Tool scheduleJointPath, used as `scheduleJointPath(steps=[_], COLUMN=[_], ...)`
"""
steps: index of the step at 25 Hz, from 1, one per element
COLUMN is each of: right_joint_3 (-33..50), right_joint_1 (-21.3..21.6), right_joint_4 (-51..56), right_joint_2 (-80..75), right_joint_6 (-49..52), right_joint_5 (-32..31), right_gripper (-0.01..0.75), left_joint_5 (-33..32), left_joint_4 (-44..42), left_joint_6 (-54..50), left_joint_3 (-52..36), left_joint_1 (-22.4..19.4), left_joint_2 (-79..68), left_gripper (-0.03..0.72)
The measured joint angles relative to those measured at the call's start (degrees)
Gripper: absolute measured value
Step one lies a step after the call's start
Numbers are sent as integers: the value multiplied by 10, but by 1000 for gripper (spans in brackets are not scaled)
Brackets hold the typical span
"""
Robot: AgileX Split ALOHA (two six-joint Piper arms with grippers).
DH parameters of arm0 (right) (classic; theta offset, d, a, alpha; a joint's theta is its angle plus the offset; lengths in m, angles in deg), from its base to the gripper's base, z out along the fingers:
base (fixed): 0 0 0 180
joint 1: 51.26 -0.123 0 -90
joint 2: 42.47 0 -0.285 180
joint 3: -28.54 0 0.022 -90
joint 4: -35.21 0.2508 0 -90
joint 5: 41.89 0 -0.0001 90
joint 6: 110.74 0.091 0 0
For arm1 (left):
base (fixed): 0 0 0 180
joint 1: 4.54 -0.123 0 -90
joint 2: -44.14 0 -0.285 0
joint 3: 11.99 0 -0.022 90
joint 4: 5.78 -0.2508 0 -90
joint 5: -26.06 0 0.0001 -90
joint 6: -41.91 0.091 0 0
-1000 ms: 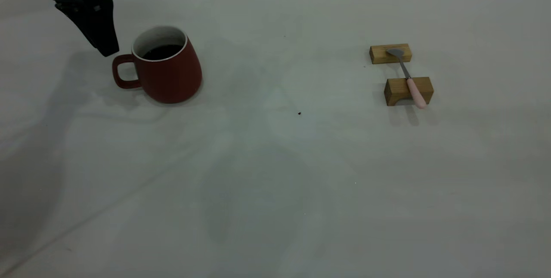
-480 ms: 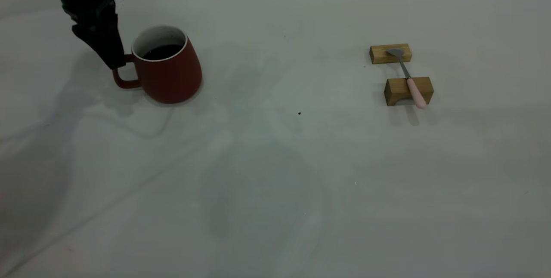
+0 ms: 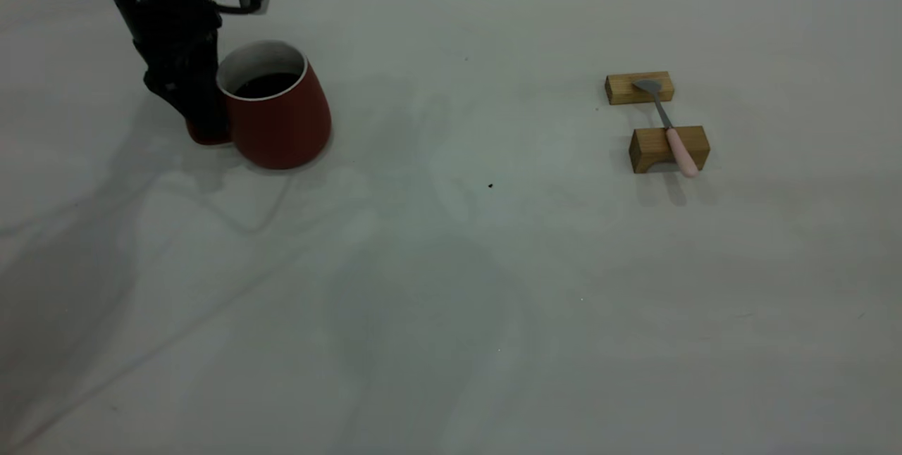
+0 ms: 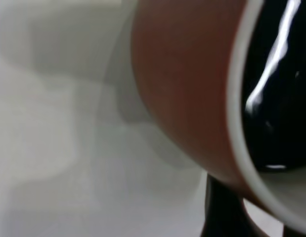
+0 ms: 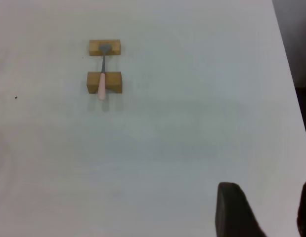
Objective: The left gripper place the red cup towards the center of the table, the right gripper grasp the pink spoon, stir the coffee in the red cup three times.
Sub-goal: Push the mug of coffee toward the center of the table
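Having dropped onto the dark red matte mug's [image 3: 275, 106] loop handle, your black left hand [image 3: 201, 113] hides its grip—you cannot tell.

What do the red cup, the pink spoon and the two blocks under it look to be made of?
Red cup: likely ceramic, matte dark red outside, white inside and rim. Pink spoon: grey metal bowl and neck, pale pink handle, perhaps plastic or ceramic. Blocks: light wood by their yellow-brown colour.

black left gripper [image 3: 201, 113] with dark jaws, silver-grey part near top.
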State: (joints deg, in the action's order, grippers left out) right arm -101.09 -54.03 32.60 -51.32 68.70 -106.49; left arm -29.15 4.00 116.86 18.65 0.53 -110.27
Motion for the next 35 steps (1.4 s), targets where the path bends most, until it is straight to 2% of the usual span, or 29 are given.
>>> scheduleJointPath(steps=[10, 22, 28, 35], right_joint_3=[0, 0, 0, 0], right_joint_1=[0, 0, 0, 0], right_joint_4=[0, 0, 0, 0], right_joint_2=[0, 0, 0, 0], right_joint_6=[0, 0, 0, 0], right_joint_5=[0, 0, 0, 0], right_gripper=[348, 348, 348, 348], left_joint_5=[33, 123, 124, 88], left_joint_4=[33, 114, 108, 14], left_joint_6=[23, -7, -12, -98], left_joint_3=[0, 0, 0, 0], left_joint_1=[79, 172, 170, 164], left_joint_2=[-18, -18, -17, 52], left_gripper=[482, 482, 482, 482])
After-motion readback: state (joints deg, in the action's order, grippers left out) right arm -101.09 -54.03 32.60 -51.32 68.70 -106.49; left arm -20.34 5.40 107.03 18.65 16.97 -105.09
